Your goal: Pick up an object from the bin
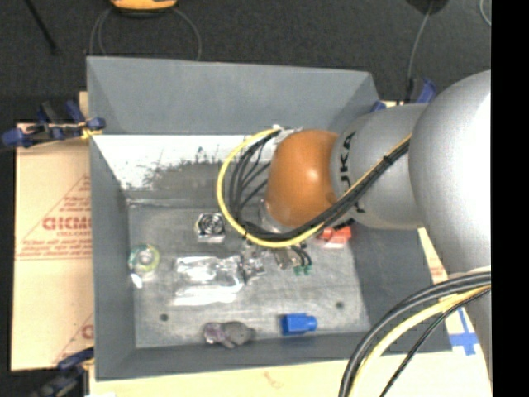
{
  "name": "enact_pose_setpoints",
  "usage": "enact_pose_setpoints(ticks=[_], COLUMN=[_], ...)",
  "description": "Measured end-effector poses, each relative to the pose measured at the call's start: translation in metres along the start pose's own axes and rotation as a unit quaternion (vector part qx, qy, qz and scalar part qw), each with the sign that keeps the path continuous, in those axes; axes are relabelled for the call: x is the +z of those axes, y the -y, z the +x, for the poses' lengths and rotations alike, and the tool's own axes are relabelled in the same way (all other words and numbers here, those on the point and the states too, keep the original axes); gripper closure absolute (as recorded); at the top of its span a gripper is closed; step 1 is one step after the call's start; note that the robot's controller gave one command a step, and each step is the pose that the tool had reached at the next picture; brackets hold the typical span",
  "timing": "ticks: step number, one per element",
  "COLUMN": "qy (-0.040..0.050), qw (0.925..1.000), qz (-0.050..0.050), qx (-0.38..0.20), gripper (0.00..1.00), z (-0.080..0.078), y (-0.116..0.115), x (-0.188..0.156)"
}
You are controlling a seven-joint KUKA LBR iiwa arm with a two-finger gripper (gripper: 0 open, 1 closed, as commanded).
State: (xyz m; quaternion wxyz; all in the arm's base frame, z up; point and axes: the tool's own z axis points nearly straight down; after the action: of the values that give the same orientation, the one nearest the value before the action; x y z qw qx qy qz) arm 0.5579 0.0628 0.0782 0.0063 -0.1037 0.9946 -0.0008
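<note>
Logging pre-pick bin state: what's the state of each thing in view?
clear wrapper: flat, crumpled
gripper: low, at the wrapper's right end; contact unclear
blue block: lying free
grey lump: lying free
greenish round thing: lying free
silver piece: lying free
orange piece: partly under the arm

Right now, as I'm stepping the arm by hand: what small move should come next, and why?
Probably a short move straight down. The gripper hangs at the right end of the clear plastic packet in the middle of the bin, with a small green thing close on its other side. The blue block lies apart, by the near wall.
</note>
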Motion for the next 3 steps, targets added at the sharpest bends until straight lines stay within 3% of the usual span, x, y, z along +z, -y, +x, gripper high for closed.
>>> enact_pose_setpoints(ticks=[1,2,3], qy=[-0.0029,-0.0043,-0.0053], qw=[1.0000,1.0000,0.9999], qz=[0.000,-0.001,0.001], qx=[0.004,0.004,0.009], gripper=[1.00,0.00,0.00], z=[-0.005,-0.004,-0.010], y=[-0.003,-0.003,-0.028], x=[-0.026,-0.024,0.003])
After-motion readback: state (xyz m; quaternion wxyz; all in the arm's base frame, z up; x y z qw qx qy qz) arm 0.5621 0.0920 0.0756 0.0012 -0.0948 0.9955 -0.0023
